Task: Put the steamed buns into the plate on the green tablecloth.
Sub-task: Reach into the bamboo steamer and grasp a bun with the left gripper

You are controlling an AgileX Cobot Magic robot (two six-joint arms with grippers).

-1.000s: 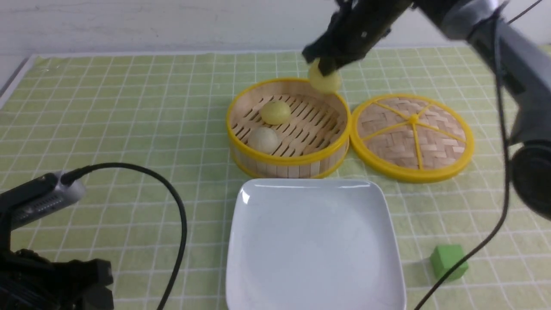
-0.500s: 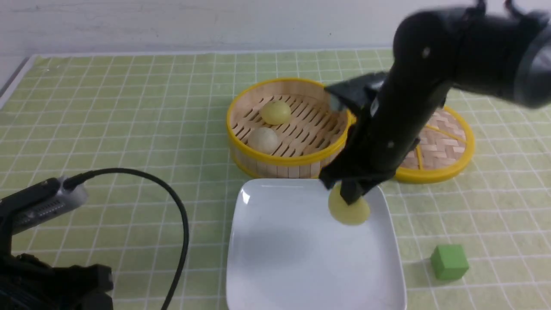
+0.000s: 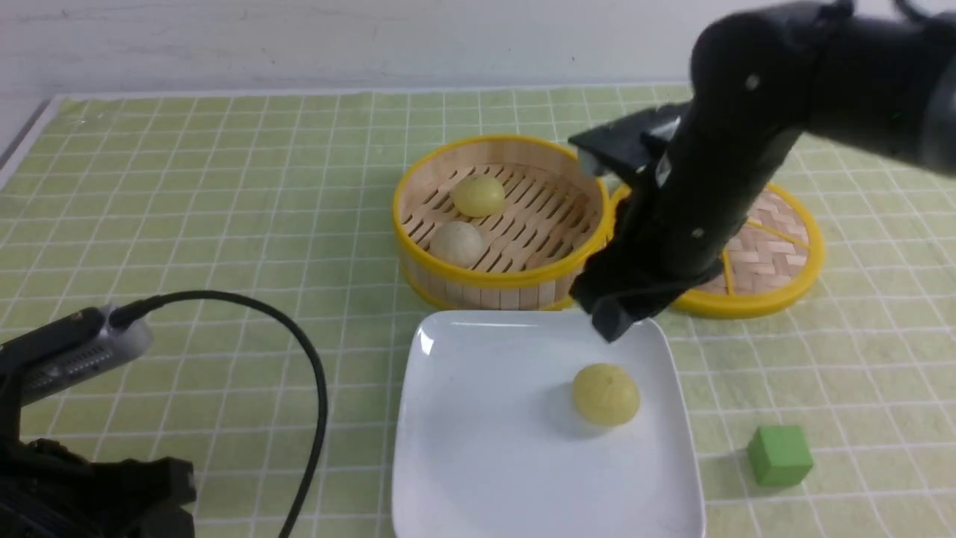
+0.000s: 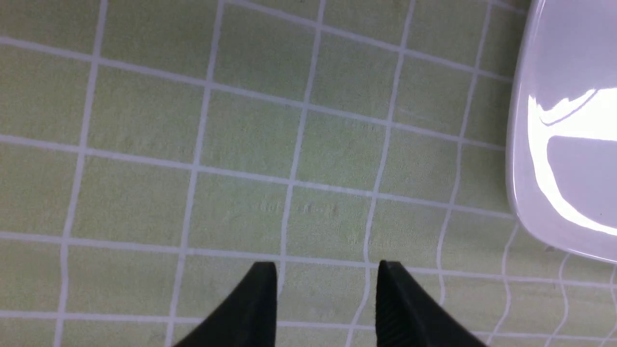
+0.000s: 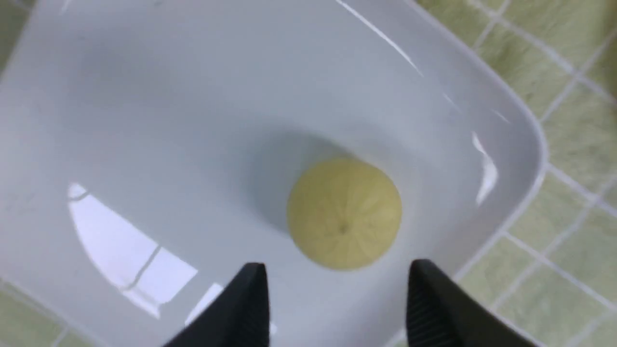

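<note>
One pale yellow steamed bun lies free on the white square plate, right of its middle. My right gripper hangs open just above the plate's far edge, nothing between its fingers. A second yellow bun and a greyish-beige bun sit in the bamboo steamer behind the plate. My left gripper is open over bare green tablecloth, left of the plate's rim.
The round woven steamer lid lies right of the steamer, partly behind my right arm. A green cube sits right of the plate. A black cable loops over the cloth at the left.
My right gripper carried the yellow bun from above the steamer down to the plate, opened and let it go, then lifted slightly. The left arm stayed put.
</note>
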